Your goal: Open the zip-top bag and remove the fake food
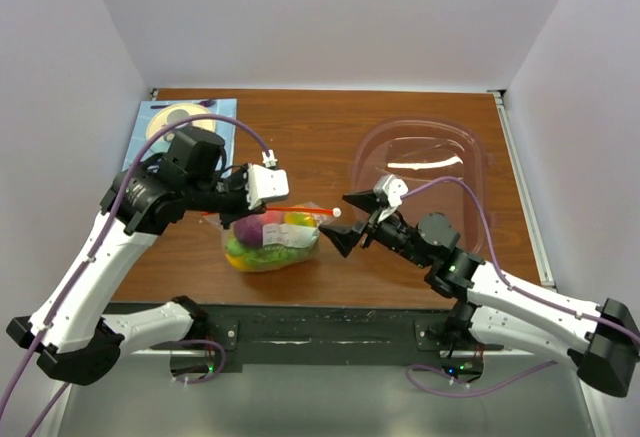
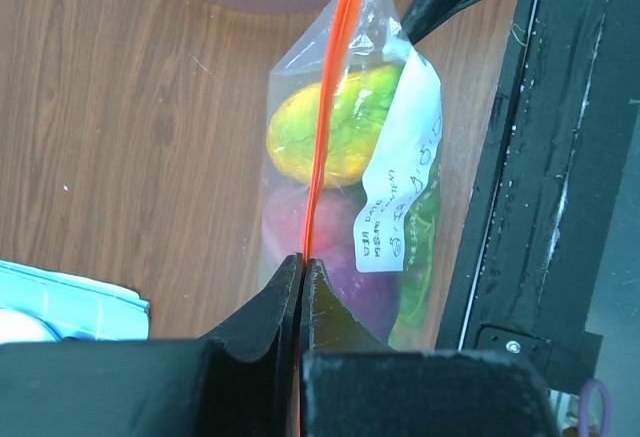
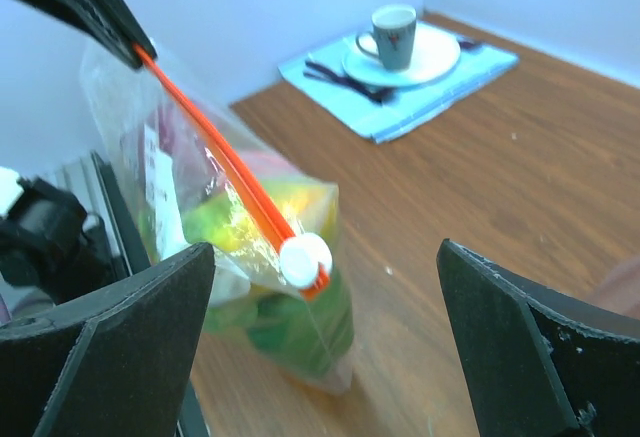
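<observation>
Top external view: zip-top bag (image 1: 270, 245) held up at mid-frame above the tabletop (image 1: 300, 127), stuffed with fake food (image 1: 262, 232). Left claw (image 1: 266, 207) clamped shut on the left end of the orange zip strip (image 1: 300, 209), strip stretched taut toward the right.

Confirmed in left wrist view: both fingers pressed together on the strip at bottom centre. Yellow-green piece (image 2: 325, 127) and purple piece (image 2: 355, 292) visible through the plastic, white handwritten label (image 2: 400, 187) on the side.

Right claw (image 1: 347, 222) spread wide just beside the strip's far end, gripping nothing. Right wrist view: white slider (image 3: 305, 257) sitting between the open fingers, apparently untouched.

Zip seemingly closed, all food inside. Step in hand, by judgement: lining up on the slider to unzip.

Next move calls for closing squarely on the small slider, then drawing it along the strip toward the left claw with that end held firm. Risk of slipping off the slider or dragging the whole bag.

Clear oval tub (image 1: 480, 157) at upper right, well apart.
</observation>
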